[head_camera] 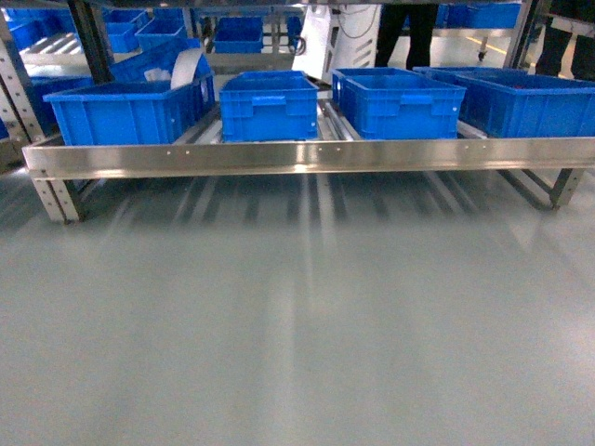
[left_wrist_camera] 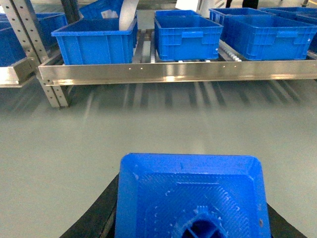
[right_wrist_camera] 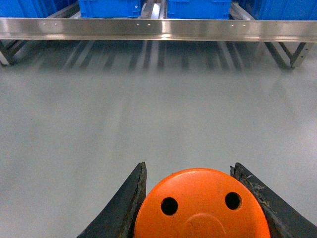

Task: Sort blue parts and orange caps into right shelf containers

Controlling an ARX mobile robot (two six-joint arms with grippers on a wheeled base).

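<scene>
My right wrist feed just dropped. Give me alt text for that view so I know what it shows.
An orange cap with two small holes in its flat top fills the lower frame, clamped between the dark fingers of the right pincer. Beyond it lies bare grey floor, then a steel shelf rail with blue crates behind it.

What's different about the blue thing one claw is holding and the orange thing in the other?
The blue part is squarish with clipped corners and a textured face; the orange cap is round and smooth. The cap shows two small holes; the blue part shows one recess low in its face. The left gripper holds the blue part, the right gripper the cap. Both sit between dark fingers, facing the shelf crates.
</scene>
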